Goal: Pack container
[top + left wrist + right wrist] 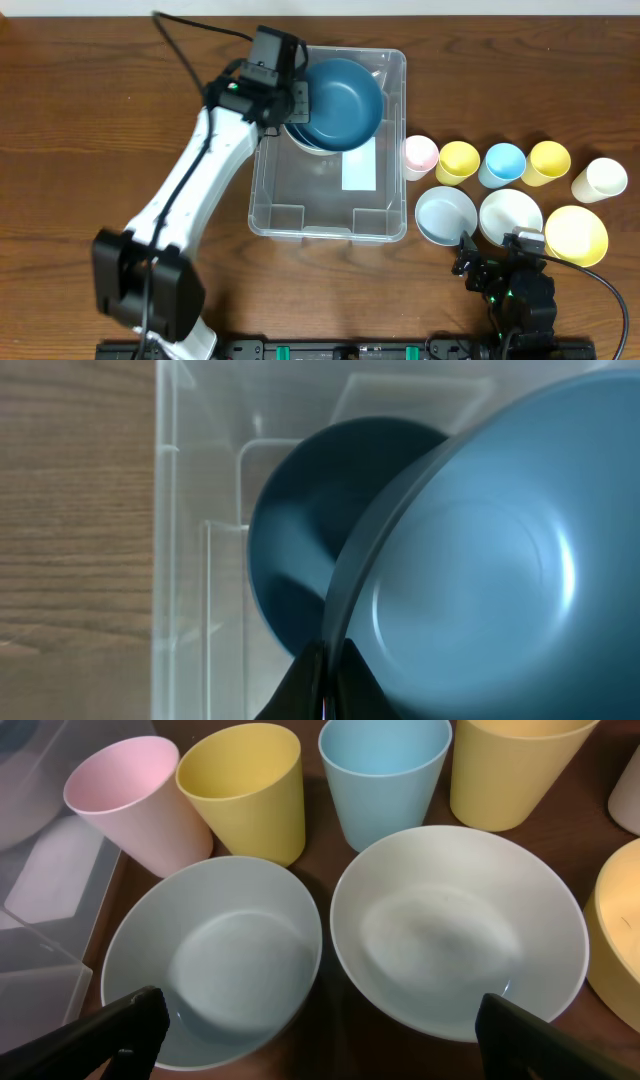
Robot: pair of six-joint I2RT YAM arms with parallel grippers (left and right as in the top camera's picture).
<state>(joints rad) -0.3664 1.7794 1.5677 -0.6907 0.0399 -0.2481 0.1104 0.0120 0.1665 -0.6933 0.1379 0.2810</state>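
Item 1, my left gripper (325, 665): fingers together, clamped on the rim of a blue bowl (480, 570), which hangs tilted over the far end of the container (330, 228). Only the fingertips show, at the bottom edge of the wrist view.

Item 2, my right gripper (320, 1040): fingers wide apart, holding nothing, above a pale blue bowl (215, 960) and a white bowl (455, 935).

Item 3, obscured: the blue bowl runs off the right edge of the left wrist view. It covers much of a second, darker bowl (310, 530) in the container. My left arm and the bowl hide the container's far left corner from overhead.

Item 4, the container: clear, at table centre, left of the cups and bowls, mouth up. Its long axis runs from near edge to far edge, with a white label (358, 165) on the base.
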